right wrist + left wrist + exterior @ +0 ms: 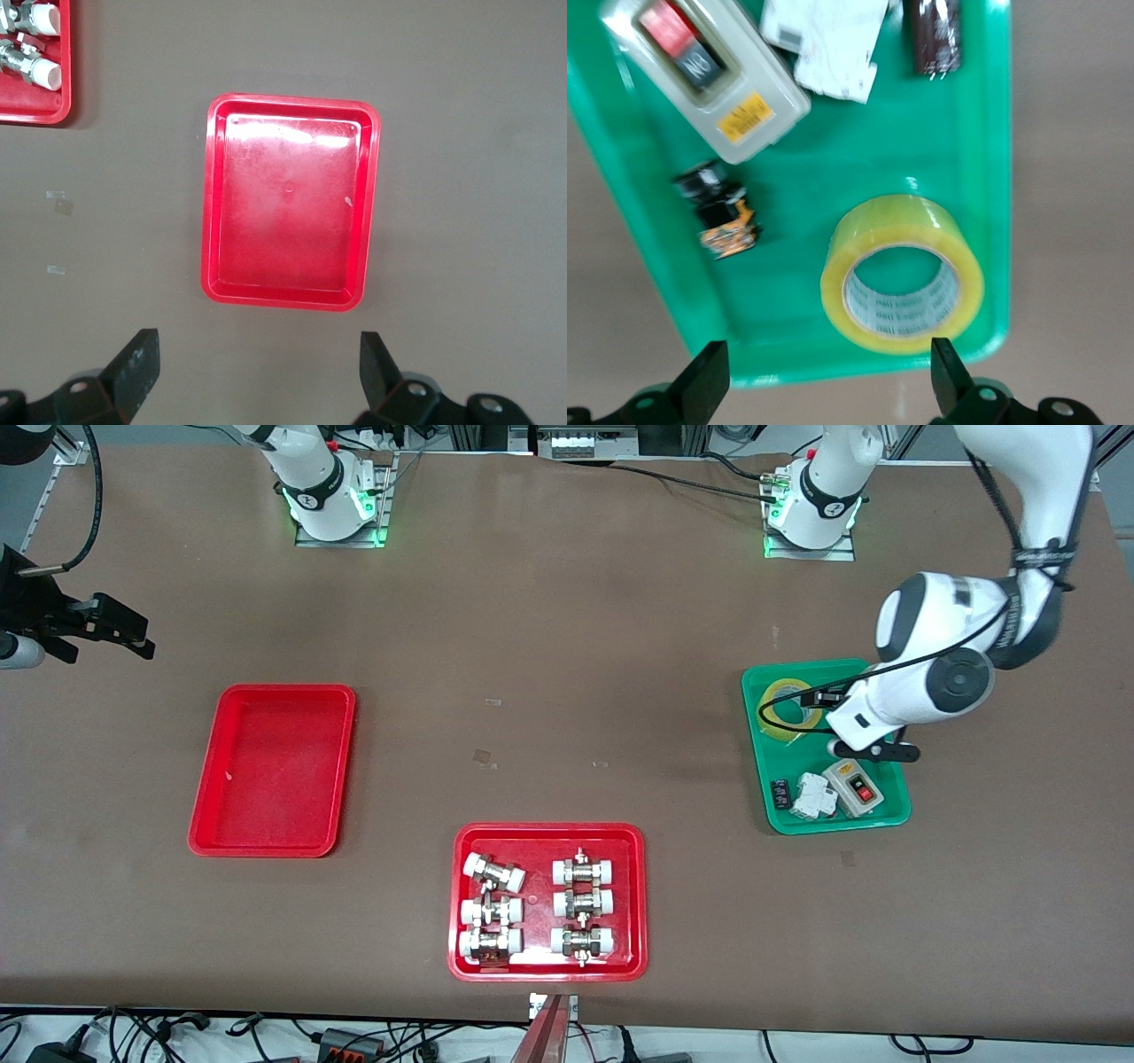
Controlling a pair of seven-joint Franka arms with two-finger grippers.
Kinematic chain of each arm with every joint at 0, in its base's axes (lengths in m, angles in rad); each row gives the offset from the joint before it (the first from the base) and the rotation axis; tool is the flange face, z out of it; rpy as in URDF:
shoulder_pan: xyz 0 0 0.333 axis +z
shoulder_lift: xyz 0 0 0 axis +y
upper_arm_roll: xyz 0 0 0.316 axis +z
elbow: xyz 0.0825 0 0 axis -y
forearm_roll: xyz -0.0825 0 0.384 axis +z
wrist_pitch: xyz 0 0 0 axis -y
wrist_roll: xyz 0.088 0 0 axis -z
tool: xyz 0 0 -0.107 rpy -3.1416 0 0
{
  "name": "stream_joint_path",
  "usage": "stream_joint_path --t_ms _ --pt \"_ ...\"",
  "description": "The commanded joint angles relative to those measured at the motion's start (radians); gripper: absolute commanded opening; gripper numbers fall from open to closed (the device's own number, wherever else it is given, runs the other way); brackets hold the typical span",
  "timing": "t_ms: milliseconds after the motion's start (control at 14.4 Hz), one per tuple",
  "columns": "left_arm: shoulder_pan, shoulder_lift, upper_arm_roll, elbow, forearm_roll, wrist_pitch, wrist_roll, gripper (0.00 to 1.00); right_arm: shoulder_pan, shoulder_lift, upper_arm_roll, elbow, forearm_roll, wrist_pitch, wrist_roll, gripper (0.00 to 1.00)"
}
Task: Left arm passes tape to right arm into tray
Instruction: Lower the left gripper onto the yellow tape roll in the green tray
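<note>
From the front, the tape (784, 707) lies flat in the green tray (893, 811), its hole facing up, at the tray's end nearer the robot bases; a grey switch box (856, 786) and white parts (815, 795) fill the end nearer the camera. The left gripper (864, 731) hangs over this tray. The brown table (567, 646) also carries the plain red tray (205, 815) toward the right arm's end, and a red tray of fittings (461, 948) nearest the camera. The right gripper (111, 631) waits above the table edge. The left wrist view shows the left gripper's fingers (704, 379) spread wide above the tape (902, 274). The right wrist view shows parted fingers (135, 367) over bare table beside the red tray (213, 190).
</note>
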Motion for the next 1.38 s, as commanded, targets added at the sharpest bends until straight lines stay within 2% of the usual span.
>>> stream_joint_path --t_ms 0,346,554,692,900,1038,1107,1246,1315 --pt "0.004 0.044 -0.004 -0.076 -0.003 0.116 0.002 1.00 -0.006 0.004 0.005 0.003 0.007 -0.010 -0.026 1.00" --pt "0.009 0.081 -0.004 -0.082 -0.003 0.173 0.003 0.98 -0.015 0.004 0.003 0.003 0.007 -0.010 -0.020 1.00" --pt "0.012 0.091 -0.004 -0.082 -0.003 0.178 0.017 0.62 -0.014 0.004 0.003 0.002 0.007 -0.012 -0.018 1.00" --pt "0.015 0.088 -0.004 -0.085 -0.001 0.179 0.017 0.45 -0.014 0.004 0.003 0.001 0.007 -0.012 -0.018 1.00" --pt "0.017 0.080 -0.004 -0.128 -0.001 0.239 0.017 0.35 -0.014 0.006 0.003 0.001 0.007 -0.010 -0.017 1.00" --pt "0.018 0.071 -0.004 -0.155 -0.003 0.273 0.017 0.11 -0.014 0.006 0.003 0.000 0.007 -0.010 -0.017 1.00" --pt "0.026 0.069 -0.004 -0.155 -0.003 0.270 0.016 0.05 -0.015 0.009 0.003 0.000 0.007 -0.010 -0.017 1.00" --pt "0.064 0.014 -0.007 -0.151 -0.003 0.233 0.016 0.04 -0.015 0.010 0.003 0.000 0.007 -0.012 -0.017 1.00" --pt "0.063 -0.024 -0.007 -0.131 -0.003 0.165 0.008 0.01 -0.014 0.010 0.003 -0.002 0.007 -0.012 -0.017 1.00"
